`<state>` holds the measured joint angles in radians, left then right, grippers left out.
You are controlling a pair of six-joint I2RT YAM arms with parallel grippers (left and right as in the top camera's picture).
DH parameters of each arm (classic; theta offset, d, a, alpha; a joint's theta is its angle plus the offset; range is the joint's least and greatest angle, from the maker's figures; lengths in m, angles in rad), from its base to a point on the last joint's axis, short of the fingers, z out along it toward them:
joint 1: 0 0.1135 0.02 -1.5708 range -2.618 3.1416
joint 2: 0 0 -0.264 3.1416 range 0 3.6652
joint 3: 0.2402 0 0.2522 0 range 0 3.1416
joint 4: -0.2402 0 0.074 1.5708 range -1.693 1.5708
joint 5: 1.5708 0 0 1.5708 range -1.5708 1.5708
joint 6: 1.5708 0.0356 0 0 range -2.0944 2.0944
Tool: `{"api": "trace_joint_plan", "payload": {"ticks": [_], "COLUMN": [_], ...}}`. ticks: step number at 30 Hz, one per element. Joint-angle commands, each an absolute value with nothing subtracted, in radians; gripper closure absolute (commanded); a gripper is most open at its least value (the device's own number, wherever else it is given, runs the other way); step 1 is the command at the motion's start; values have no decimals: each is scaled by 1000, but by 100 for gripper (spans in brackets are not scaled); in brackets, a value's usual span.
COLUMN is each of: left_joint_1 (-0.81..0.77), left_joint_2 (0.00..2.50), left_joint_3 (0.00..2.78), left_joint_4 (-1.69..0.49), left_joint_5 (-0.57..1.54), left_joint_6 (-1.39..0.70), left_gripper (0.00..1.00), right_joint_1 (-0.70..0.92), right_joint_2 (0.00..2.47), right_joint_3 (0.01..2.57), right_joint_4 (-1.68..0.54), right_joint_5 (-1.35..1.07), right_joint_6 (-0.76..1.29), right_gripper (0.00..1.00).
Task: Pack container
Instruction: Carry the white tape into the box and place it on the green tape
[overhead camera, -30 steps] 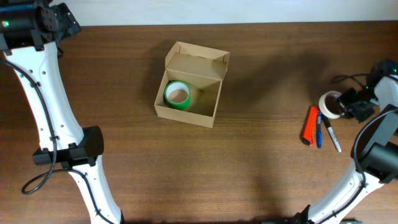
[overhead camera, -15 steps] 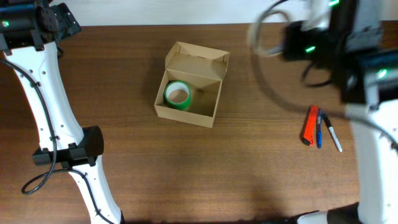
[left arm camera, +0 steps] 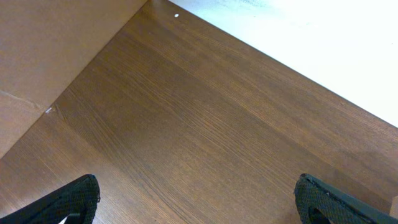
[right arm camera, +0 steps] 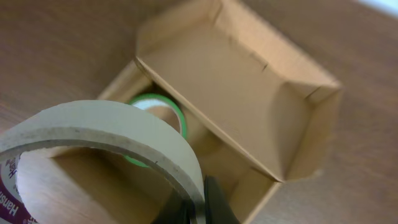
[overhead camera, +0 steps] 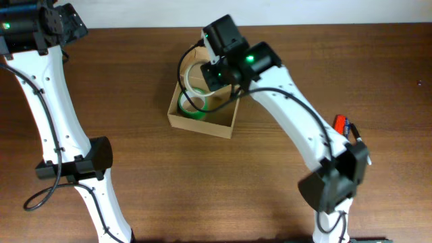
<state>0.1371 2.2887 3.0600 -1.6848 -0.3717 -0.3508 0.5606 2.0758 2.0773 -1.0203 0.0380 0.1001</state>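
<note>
The tan cardboard container (overhead camera: 200, 125) stands open at the table's back middle, its flap lid up at the far side. A green tape roll (overhead camera: 194, 110) lies flat in its left part. My right gripper (overhead camera: 210, 71) is shut on a cream tape roll (overhead camera: 184, 79) and holds it roughly flat just above the container's left half. In the right wrist view the cream roll (right arm camera: 112, 134) fills the lower left, pinched by the fingers (right arm camera: 200, 202), with the green roll (right arm camera: 163, 106) and the container (right arm camera: 249, 106) below. My left gripper (left arm camera: 199, 202) is open and empty over bare table.
An orange marker (overhead camera: 341, 122) and pens (overhead camera: 354, 133) lie at the right, partly hidden by my right arm. The left arm (overhead camera: 47, 88) stands along the left side, its gripper (overhead camera: 71, 21) at the back left corner.
My right arm has swung from the far right of the table to over the container, carrying the cream tape roll with it. The left arm has not moved.
</note>
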Motion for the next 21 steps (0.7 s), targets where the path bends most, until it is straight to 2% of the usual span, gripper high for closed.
{"api": "trace_joint_plan", "payload": {"ticks": [1,21], "left_joint_1": [141,141], "left_joint_2": [2275,2275], "left_joint_3": [3057,3057], "left_joint_4": [-1687,-1687], "left_joint_5": [-382,-382], "left_joint_6": [-342,-342], "left_gripper": [0,0], "right_joint_1": [556,584], "right_joint_2": [2117,2312], "right_joint_3": [2081,2080], "right_joint_4": [-1012,-1009], "right_joint_5": [-4,-42], "right_joint_6": [109,112], "right_gripper": [96,96]}}
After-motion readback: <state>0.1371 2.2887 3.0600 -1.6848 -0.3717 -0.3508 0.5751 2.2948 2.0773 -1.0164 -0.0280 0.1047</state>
